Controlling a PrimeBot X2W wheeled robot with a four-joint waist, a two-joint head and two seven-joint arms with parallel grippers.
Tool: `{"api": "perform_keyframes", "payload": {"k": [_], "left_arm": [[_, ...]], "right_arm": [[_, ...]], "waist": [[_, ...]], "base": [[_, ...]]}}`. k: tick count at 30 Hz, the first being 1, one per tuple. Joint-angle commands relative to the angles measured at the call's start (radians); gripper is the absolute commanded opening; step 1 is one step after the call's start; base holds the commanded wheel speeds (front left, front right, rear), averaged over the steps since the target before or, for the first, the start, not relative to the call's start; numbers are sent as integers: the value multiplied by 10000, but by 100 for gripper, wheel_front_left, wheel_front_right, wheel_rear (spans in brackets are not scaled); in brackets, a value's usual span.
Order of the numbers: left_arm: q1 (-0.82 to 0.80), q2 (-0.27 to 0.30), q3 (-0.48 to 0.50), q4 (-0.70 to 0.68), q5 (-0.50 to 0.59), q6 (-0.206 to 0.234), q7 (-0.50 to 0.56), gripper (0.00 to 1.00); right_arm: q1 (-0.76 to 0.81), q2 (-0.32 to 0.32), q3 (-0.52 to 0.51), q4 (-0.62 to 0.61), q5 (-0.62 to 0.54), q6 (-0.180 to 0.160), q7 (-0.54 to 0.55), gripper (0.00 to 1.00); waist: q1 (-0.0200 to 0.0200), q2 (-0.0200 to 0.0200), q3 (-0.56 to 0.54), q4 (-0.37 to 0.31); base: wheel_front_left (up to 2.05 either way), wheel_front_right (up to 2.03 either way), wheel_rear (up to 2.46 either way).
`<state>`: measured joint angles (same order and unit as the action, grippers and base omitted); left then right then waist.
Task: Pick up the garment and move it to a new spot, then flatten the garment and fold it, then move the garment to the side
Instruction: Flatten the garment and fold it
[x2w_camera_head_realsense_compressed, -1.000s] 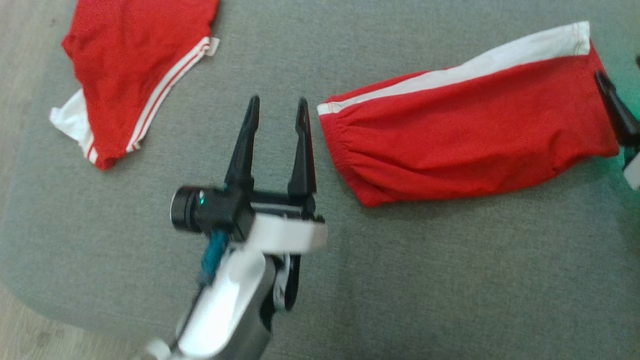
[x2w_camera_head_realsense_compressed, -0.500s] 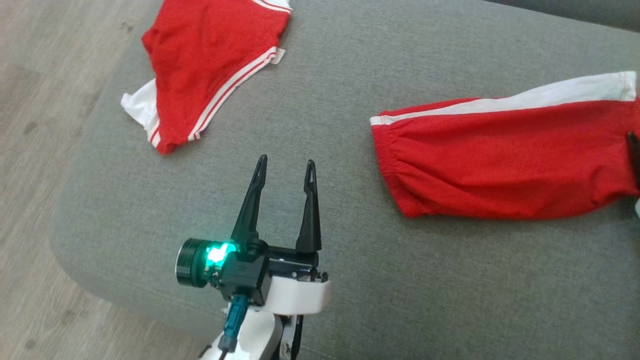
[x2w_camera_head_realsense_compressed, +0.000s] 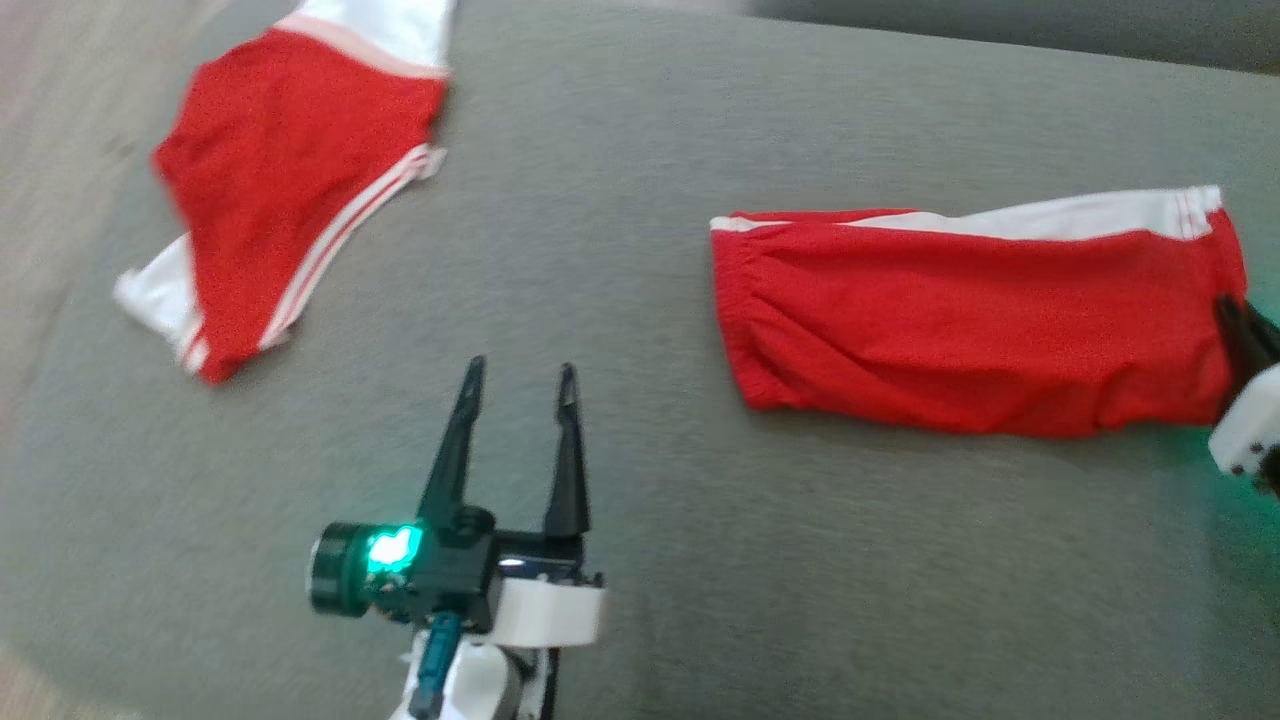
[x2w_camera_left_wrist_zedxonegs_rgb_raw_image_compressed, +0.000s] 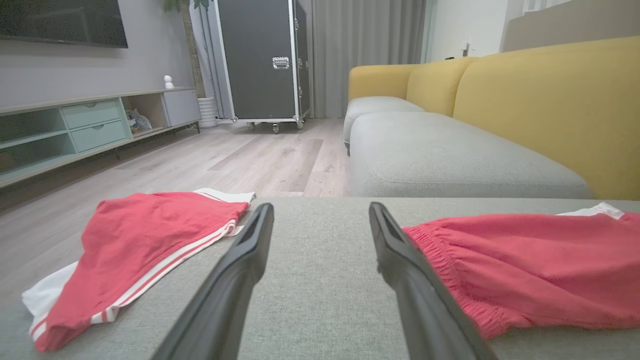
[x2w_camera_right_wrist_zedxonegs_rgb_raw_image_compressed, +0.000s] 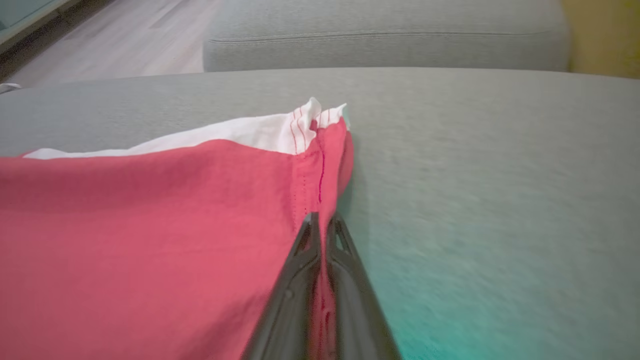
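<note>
right claw (x2w_camera_right_wrist_zedxonegs_rgb_raw_image_compressed: 322, 222) lies low along the cushion (x2w_camera_right_wrist_zedxonegs_rgb_raw_image_compressed: 475, 150), pinching red garment (x2w_camera_right_wrist_zedxonegs_rgb_raw_image_compressed: 150, 225) hem.

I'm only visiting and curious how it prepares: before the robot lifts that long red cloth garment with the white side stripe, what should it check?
1. Hold: right gripper shut on the hem of the long red cloth garment with a white side stripe: ok.
2. All the hem's layers caught: cannot tell.
3. Second hold: left gripper open, over the grey fabric cushion, apart from the garment's gathered end: not ok.
4. Other red garment with thin white stripes lies apart, untangled: ok.
</note>
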<state>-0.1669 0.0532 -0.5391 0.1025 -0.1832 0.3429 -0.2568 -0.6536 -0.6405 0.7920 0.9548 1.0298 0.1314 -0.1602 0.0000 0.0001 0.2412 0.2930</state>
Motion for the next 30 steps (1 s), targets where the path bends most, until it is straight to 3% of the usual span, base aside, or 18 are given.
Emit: {"api": "perform_keyframes", "payload": {"k": [1,8,13,23,30], "left_arm": [[1,121,550,-212,122,5,-49,100],[55,187,1001,-94,297,-222,-49,100],[100,145,1091,49,335,-394,-49,100],[323,51,1182,408,246,-550,-49,100],[614,10,1253,438,126,-571,-49,100]], "right_arm": [[458,-501,65,-119,74,-7,-161,0],[749,-1537,36,-34,-95,-7,-466,0],[186,-1604,-152,-448,-208,-7,-611,0],[-691,-755,-305,-2987,-375,-7,-89,0],[-446,669,-392,-4398,-1029,-7,694,0]], "waist": [[0,-1,-379,-1050],[0,-1,-382,-2099],[0,-1,-426,-2571],[0,-1,-1106,-2739],[0,-1,-1441,-2505]], "base": [[0,0,0],[0,0,0],[0,0,0],[0,0,0],[0,0,0]]}}
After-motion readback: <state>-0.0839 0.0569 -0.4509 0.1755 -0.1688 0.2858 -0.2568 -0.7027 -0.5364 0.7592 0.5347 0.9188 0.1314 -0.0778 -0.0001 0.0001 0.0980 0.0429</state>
